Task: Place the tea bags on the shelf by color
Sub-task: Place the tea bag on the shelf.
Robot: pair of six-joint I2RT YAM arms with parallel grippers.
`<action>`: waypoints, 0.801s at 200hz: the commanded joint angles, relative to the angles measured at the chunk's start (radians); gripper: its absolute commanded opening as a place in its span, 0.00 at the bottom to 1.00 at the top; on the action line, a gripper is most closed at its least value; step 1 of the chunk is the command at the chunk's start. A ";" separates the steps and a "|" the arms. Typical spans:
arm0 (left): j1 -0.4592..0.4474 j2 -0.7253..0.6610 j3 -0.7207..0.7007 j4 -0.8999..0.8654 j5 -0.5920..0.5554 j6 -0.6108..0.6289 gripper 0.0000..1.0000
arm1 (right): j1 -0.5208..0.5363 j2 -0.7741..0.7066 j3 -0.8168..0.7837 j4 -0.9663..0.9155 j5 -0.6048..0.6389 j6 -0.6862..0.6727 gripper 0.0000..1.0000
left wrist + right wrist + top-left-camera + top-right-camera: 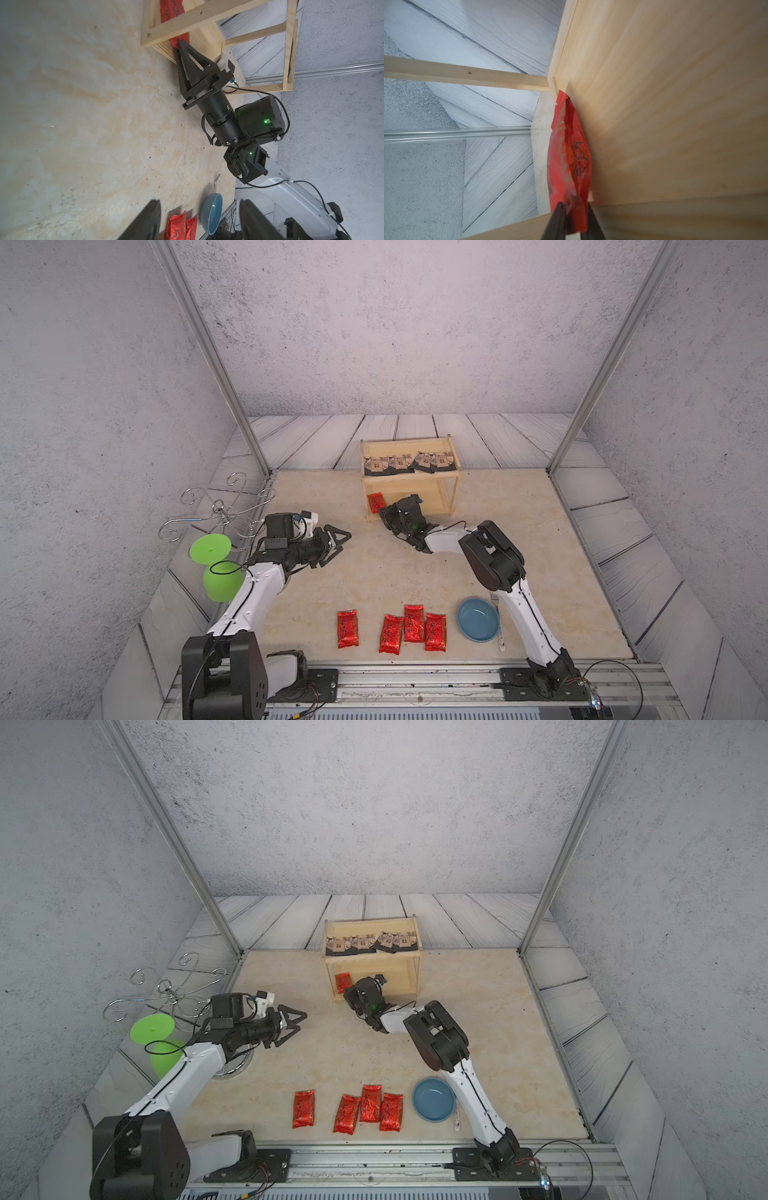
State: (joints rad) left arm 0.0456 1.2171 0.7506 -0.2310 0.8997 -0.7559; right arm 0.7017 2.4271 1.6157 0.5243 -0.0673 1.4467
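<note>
The pale wooden shelf [411,477] [372,957] stands at the back of the table. Several black tea bags [409,463] [371,942] lie in a row on its top tier. One red tea bag [376,502] [571,149] lies at the left end of the lower tier. My right gripper [382,512] [180,43] [574,204] reaches in at that corner, its jaws slightly open with the packet's near end loose between them. Several more red tea bags [391,634] [346,1114] [179,226] lie near the front edge. My left gripper [343,547] [200,202] hovers open and empty left of the shelf.
A blue bowl [478,619] and a fork [500,626] lie by the right arm's base, right of the red packets. At the left stand a green cup [222,583], a green lid [210,547] and a wire stand [220,510]. Metal frame posts rise at the back corners.
</note>
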 commanded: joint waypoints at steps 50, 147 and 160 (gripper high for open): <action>0.014 -0.005 -0.014 0.046 0.042 -0.016 0.65 | 0.011 0.000 0.023 -0.055 -0.045 -0.021 0.23; 0.021 -0.008 -0.017 0.057 0.040 -0.023 0.65 | -0.001 -0.081 -0.096 -0.060 -0.119 -0.063 0.42; 0.023 -0.008 -0.017 0.058 0.038 -0.024 0.65 | -0.001 -0.104 -0.124 -0.056 -0.138 -0.074 0.42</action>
State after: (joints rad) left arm 0.0536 1.2171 0.7471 -0.1867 0.9302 -0.7803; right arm 0.7044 2.3737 1.5444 0.5102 -0.1555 1.4036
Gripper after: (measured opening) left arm 0.647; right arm 0.419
